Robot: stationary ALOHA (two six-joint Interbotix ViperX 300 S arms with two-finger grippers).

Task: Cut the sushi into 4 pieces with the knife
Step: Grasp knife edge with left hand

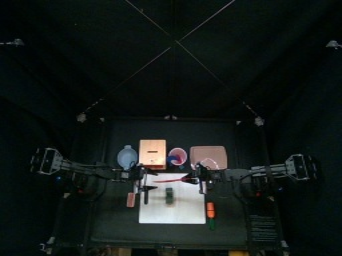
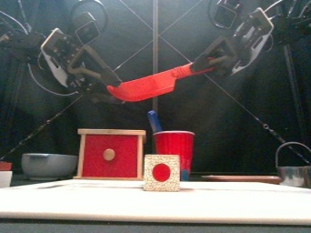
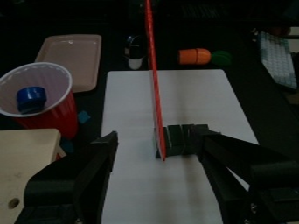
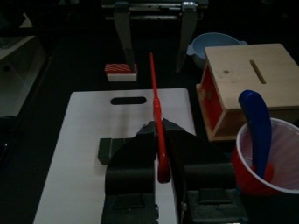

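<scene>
Above the white cutting board (image 1: 171, 212), the red knife (image 2: 152, 84) hangs level between my two grippers. My right gripper (image 2: 223, 62) is shut on its handle (image 4: 163, 166). The blade tip lies between the wide-apart jaws of my open left gripper (image 3: 162, 140). The dark green sushi roll (image 3: 187, 140) stands whole on the board under the blade. From the front its red and white end (image 2: 161, 173) shows. In the right wrist view the roll (image 4: 126, 150) is partly hidden by the jaws.
Along the back stand the blue-grey bowl (image 1: 127, 155), the wooden box (image 1: 151, 155), the red cup (image 1: 178, 155) holding a blue knife (image 2: 155, 119), and the pink tray (image 1: 207, 157). An orange toy (image 1: 210, 210) lies right of the board and a red striped toy (image 1: 131, 200) left. A metal pail (image 2: 292, 171) stands far right.
</scene>
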